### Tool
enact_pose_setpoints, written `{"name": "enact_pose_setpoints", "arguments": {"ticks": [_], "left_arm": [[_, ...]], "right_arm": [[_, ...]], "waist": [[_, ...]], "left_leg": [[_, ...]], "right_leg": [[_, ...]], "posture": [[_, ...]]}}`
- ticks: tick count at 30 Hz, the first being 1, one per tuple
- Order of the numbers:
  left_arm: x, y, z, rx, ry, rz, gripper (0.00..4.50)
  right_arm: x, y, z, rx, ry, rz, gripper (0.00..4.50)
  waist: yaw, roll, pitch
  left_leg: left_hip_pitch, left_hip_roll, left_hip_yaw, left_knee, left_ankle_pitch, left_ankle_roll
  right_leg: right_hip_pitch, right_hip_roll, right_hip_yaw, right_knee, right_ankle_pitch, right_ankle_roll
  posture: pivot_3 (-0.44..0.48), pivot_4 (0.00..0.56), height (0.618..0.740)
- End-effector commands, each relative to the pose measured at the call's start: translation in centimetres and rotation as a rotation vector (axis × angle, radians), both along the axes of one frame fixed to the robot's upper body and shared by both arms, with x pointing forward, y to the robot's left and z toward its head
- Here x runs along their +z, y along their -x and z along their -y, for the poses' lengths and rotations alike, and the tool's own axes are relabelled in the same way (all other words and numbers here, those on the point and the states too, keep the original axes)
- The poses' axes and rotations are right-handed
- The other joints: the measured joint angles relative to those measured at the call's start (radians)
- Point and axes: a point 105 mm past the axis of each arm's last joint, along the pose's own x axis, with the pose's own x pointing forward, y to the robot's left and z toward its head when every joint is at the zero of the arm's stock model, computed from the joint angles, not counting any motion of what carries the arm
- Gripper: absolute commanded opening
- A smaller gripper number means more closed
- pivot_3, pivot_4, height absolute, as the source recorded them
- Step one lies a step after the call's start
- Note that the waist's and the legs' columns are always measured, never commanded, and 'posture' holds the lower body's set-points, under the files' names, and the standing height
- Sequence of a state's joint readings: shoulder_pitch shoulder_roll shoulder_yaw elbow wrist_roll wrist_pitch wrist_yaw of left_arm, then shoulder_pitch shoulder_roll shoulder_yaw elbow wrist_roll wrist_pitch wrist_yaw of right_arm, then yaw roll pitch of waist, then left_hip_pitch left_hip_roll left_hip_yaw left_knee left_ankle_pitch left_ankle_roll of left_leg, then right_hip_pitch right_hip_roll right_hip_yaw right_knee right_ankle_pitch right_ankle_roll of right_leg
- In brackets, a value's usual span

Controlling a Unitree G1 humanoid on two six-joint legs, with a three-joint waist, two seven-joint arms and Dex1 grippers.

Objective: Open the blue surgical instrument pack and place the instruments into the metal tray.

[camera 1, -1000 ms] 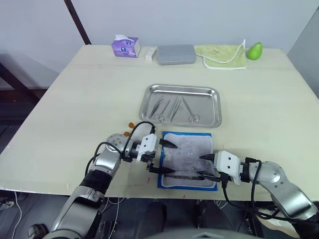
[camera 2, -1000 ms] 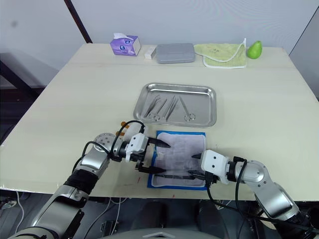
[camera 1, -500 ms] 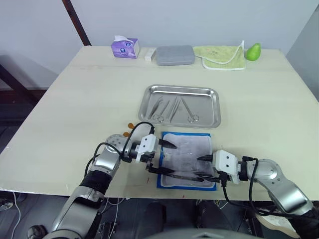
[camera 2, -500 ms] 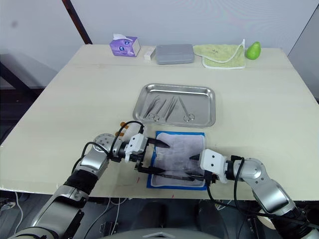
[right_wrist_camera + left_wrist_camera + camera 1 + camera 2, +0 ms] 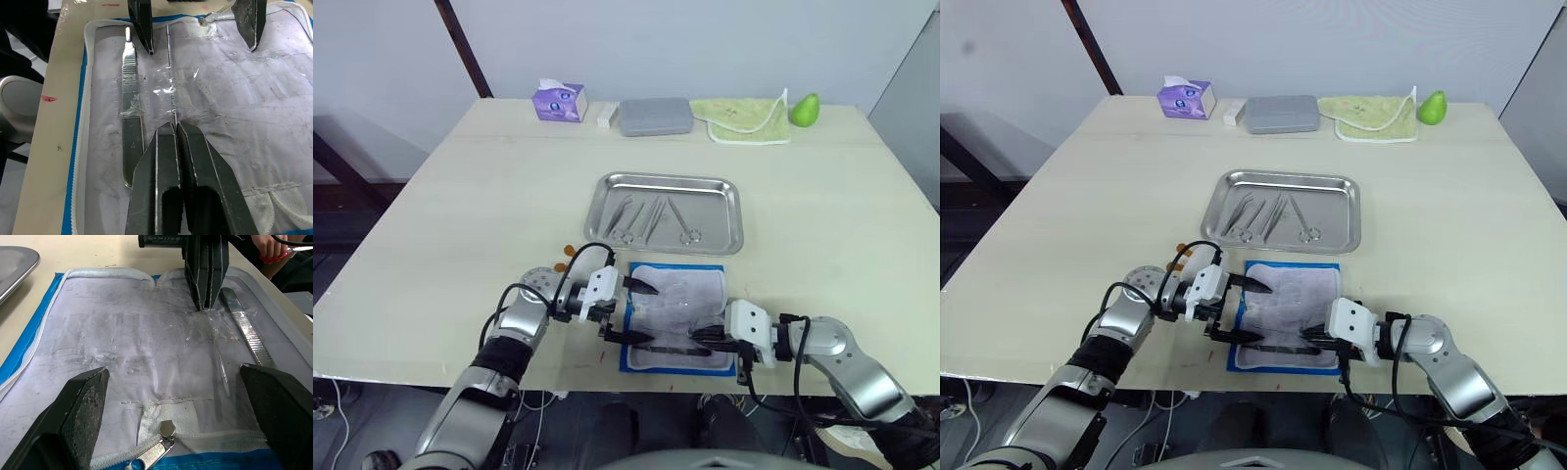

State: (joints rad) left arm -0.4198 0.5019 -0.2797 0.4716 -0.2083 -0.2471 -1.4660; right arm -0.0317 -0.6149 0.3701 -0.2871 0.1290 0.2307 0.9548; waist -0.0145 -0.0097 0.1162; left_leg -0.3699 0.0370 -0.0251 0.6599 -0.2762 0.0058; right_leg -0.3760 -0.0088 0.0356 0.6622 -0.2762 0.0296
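The blue pack (image 5: 676,315) lies unzipped and flat at the near edge of the table (image 5: 460,215), its crinkled grey-white lining facing up inside a blue fabric border with a white zipper edge. My right gripper (image 5: 175,128) reaches in over the pack's near right corner, black fingers pressed together on a thin, wire-like silvery tool (image 5: 170,73) that runs along the lining under a clear, shiny strip. Just beside that thin tool, on the side toward the pack's near edge, lies a flat steel scalpel handle with a ribbed grip. My left gripper (image 5: 632,310) hovers over the pack's left edge with its two textured black fingers (image 5: 80,404) spread wide apart, holding nothing; a small metal zipper pull (image 5: 165,432) sits on the pack's edge between them.

Just beyond the pack's far edge sits the metal tray (image 5: 667,211), shallow, shiny steel with rounded corners and a rolled rim. Several slim silvery instruments (image 5: 654,217) lie in it, some with ring handles.

Well beyond the tray, along the table's far edge, stand a purple tissue box (image 5: 559,101), a matte grey rectangular case (image 5: 654,116), a pale green cloth (image 5: 747,117) and a smooth green pear (image 5: 804,110).
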Motion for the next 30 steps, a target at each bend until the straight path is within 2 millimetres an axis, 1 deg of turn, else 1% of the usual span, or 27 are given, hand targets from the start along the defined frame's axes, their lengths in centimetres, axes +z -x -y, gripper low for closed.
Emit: {"name": "enact_pose_setpoints", "arguments": {"ticks": [1,4,7,11,15,18,24,30], "left_arm": [[-2.4,0.9,-0.9,0.020,-0.082,-0.079,4.50],[-2.4,0.8,-0.8,0.022,-0.081,-0.078,4.50],[-2.4,0.8,-0.8,0.024,-0.079,-0.077,4.50],[-2.5,0.8,-0.8,0.023,-0.080,-0.076,4.50],[-2.5,1.0,-0.5,0.018,-0.079,-0.077,4.50],[-2.5,1.1,-0.3,0.016,-0.079,-0.076,4.50],[-2.3,1.1,-0.2,0.017,-0.080,-0.075,4.50],[-2.3,1.0,-0.2,0.021,-0.082,-0.076,4.50]], "right_arm": [[-2.5,0.5,1.6,-0.048,0.119,-0.107,0.02],[-1.5,0.2,1.5,-0.043,0.117,-0.086,0.02],[0.1,0.0,1.3,-0.048,0.100,-0.068,0.02],[1.9,-0.2,1.3,-0.039,0.121,-0.042,0.02],[3.2,-0.2,0.7,-0.017,0.149,-0.025,0.02],[3.8,-0.3,0.5,-0.006,0.172,-0.018,0.02],[4.4,-0.4,1.0,-0.006,0.234,-0.015,0.02],[5.9,-0.7,1.1,0.005,0.258,0.009,0.02]], "waist": [[0.000,0.000,0.000],[0.000,0.000,0.000],[0.003,0.001,0.001],[0.003,0.002,0.003],[0.003,0.004,0.006],[0.003,0.005,0.009],[0.003,0.006,0.014],[0.004,0.007,0.017]], "left_leg": [[0.001,0.000,0.000,0.000,0.000,0.000],[0.002,0.000,0.001,-0.001,0.000,0.000],[0.001,0.000,0.001,-0.001,0.000,0.000],[0.001,0.000,0.001,-0.001,0.000,0.000],[0.001,0.000,0.001,-0.001,0.000,0.000],[0.000,0.000,0.001,-0.001,0.000,0.000],[-0.002,-0.001,0.001,-0.001,0.000,0.000],[-0.002,-0.001,0.000,-0.001,0.000,0.000]], "right_leg": [[0.000,0.000,0.001,0.000,0.000,0.000],[0.000,0.000,0.003,0.000,-0.001,0.001],[0.000,0.000,0.003,0.000,-0.001,0.002],[0.000,-0.001,0.003,0.000,-0.001,0.002],[-0.001,-0.001,0.003,0.000,-0.001,0.003],[-0.001,-0.001,0.003,0.000,-0.002,0.003],[-0.002,-0.002,0.002,-0.001,-0.002,0.003],[-0.003,-0.002,0.002,-0.001,-0.002,0.003]], "posture": [[0.000,0.150,0.740],[0.000,0.150,0.740],[0.000,0.150,0.740],[0.000,0.150,0.740],[0.000,0.150,0.740],[0.000,0.150,0.740],[0.000,0.150,0.740],[0.000,0.150,0.740]]}}
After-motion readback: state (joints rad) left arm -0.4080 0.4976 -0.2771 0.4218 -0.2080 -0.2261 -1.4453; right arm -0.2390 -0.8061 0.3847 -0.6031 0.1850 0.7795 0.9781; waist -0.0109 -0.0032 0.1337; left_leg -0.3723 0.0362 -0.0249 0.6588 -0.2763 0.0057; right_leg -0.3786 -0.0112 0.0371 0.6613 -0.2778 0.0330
